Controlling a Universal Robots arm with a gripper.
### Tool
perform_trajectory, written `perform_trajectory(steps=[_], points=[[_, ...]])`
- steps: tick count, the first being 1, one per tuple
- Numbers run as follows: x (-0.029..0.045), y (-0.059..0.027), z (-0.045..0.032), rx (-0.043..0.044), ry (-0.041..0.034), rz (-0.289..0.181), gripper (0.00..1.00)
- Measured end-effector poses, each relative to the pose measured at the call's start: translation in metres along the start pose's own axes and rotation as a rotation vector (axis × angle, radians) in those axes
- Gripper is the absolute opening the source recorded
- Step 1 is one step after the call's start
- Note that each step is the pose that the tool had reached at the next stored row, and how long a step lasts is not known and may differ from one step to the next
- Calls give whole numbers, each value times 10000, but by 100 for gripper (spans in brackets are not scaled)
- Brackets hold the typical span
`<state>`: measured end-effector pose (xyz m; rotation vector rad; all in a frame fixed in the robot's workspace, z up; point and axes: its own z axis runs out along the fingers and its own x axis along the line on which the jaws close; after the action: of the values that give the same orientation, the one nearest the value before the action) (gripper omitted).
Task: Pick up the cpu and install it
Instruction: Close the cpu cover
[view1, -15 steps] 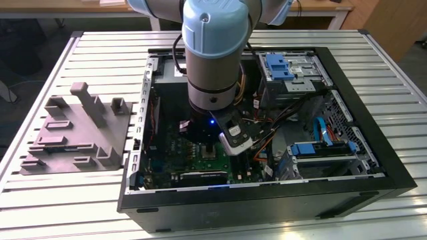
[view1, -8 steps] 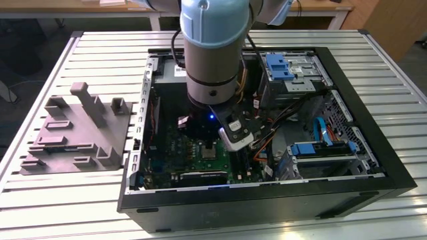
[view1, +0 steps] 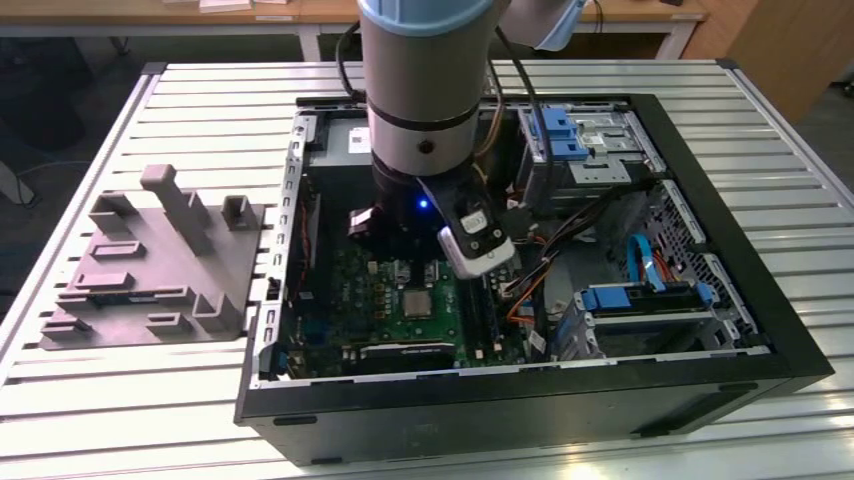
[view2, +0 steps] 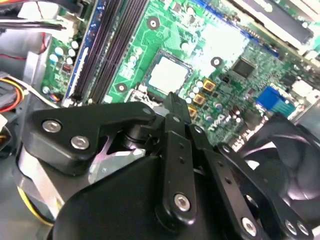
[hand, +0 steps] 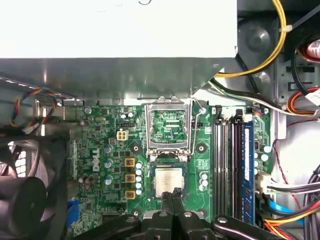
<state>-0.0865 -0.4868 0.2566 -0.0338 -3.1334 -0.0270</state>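
cpu (hand: 168, 181) sits in the socket on the green motherboard (hand: 95, 150), socket lid (hand: 167, 125) flipped up. Jaws pinched together, gripping nothing. Gripper (hand: 172, 193) tip at the cpu's edge, contact unclear.

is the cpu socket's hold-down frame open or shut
Open. In the first wrist view the metal frame is swung back, and the cpu lies uncovered on the motherboard beside it.

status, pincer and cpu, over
Pincer shut, empty, tips at cpu edge. Cpu flat on motherboard, retention lid raised. Nothing in the way.
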Motion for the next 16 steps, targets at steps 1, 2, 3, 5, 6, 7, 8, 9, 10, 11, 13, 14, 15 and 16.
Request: perform_trajectory(steps=[1, 2, 3, 5, 6, 7, 8, 9, 10, 11, 13, 14, 15, 16], points=[[0, 1, 1, -3, -1, -1, 11], [0, 1, 1, -3, -1, -2, 11], [0, 0, 1, 0, 0, -32, 11], [1, 1, 2, 4, 6, -340, 11], [1, 1, 4, 6, 9, -526, 11], [1, 1, 5, 7, 12, -705, 11], [1, 1, 7, 8, 15, -879, 11], [1, 1, 9, 9, 18, -1077, 11], [0, 1, 10, 11, 21, -1256, 11], [1, 1, 11, 12, 25, -1437, 11], [1, 1, 14, 14, 30, -1796, 11], [1, 1, 15, 17, 34, -1976, 11], [0, 1, 17, 17, 37, -2166, 11], [0, 0, 18, 19, 40, -2348, 11]])
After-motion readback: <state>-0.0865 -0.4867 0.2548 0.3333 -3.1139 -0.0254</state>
